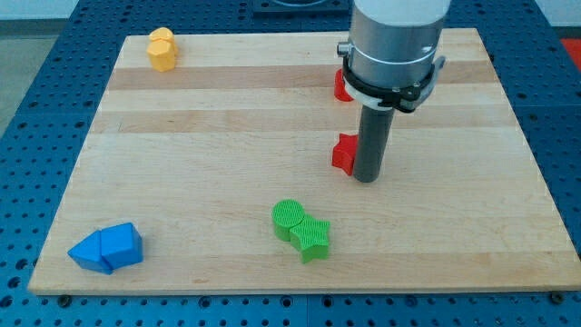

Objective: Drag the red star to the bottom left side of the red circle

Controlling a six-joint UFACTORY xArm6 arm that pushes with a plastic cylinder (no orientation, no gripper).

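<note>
My tip (366, 179) rests on the board right of centre. A red block (343, 153), partly hidden by the rod, touches the rod's left side. A second red block (340, 85) sits above it, mostly hidden behind the arm's grey body. The lower one is the star and the upper one the circle.
A green circle (288, 218) and a green star (313, 238) touch each other at the bottom centre. Two blue blocks (107, 248) lie together at the bottom left. Two yellow blocks stand together at the top left. The wooden board (227, 136) ends on all sides.
</note>
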